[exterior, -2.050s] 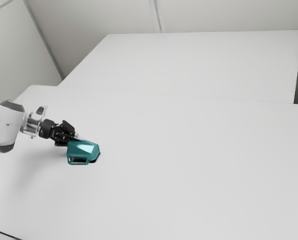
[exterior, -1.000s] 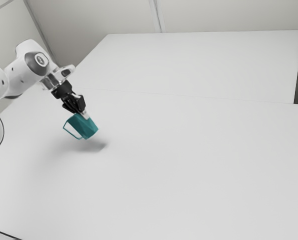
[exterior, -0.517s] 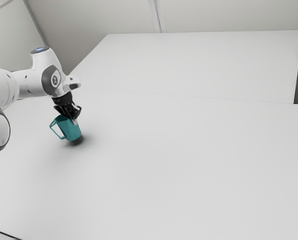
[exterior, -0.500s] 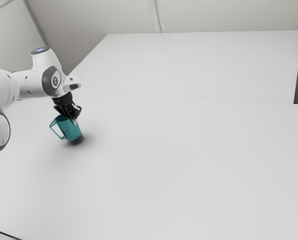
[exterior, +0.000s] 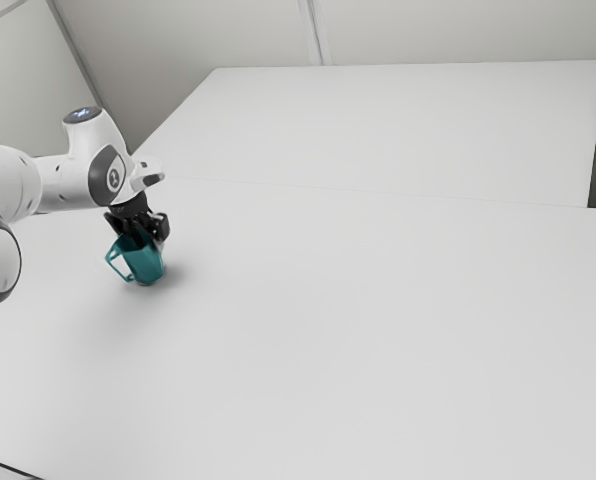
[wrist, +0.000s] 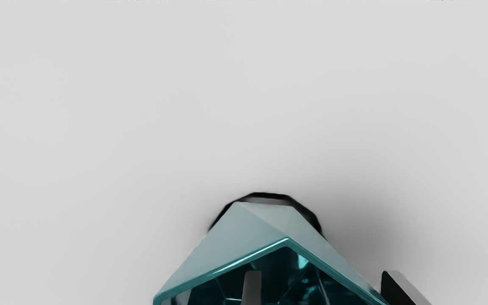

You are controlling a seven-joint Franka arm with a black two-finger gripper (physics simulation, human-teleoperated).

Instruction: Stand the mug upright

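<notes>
The teal mug (exterior: 144, 262) has its mouth up and its base down at the table (exterior: 328, 330), leaning a little in the exterior view, with its handle toward the exterior view's left. Over its rim is my gripper (exterior: 151, 243), pointing down. In the wrist view the mug (wrist: 244, 237) shows its mouth and dark inside. There my gripper (wrist: 321, 284) is open across one wall: one finger (wrist: 252, 288) reaches inside the mug, away from the wall, and the other (wrist: 405, 290) is outside, close beside it. Part of the rim is cut off.
A second pale surface (exterior: 378, 125) lies behind the table, with walls beyond. A dark thin edge (exterior: 8, 467) crosses the near left corner of the exterior view. The arm comes in from the exterior view's left.
The mug, first lying on its side, was lifted and turned mouth up, then shifted toward the exterior view's left. Since the last earlier picture, my gripper has opened and the mug's tilt has changed slightly.
</notes>
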